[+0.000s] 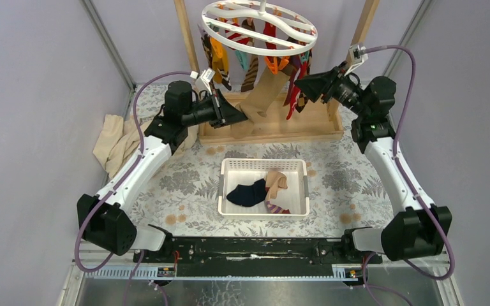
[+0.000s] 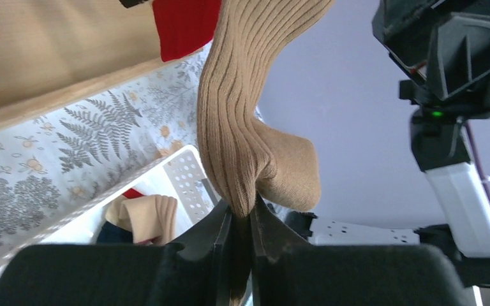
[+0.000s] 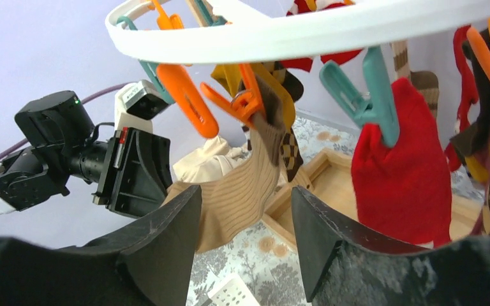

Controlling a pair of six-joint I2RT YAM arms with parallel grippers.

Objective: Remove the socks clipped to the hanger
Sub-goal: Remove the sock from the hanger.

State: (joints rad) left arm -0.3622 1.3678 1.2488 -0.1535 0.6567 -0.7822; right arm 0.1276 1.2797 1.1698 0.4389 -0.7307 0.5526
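Note:
The white round hanger (image 1: 279,51) hangs at the back between two wooden posts, with several colourful socks (image 1: 220,57) clipped under it. My left gripper (image 1: 242,115) is shut on the toe end of a tan ribbed sock (image 1: 265,92), which stretches up to the ring. In the left wrist view the sock (image 2: 236,115) is pinched between my closed fingers (image 2: 226,229). My right gripper (image 1: 300,83) is open beside the ring's right side. In the right wrist view it (image 3: 245,191) faces the tan sock (image 3: 255,159), which an orange clip (image 3: 245,102) holds. A red sock (image 3: 402,166) hangs from a teal clip (image 3: 370,89).
A white basket (image 1: 263,162) on the floral tablecloth holds a navy sock (image 1: 247,192), a tan sock (image 1: 275,182) and a striped one (image 1: 274,207). The wooden rack base (image 1: 274,131) lies behind it. A beige cloth (image 1: 116,143) is bunched at the left wall.

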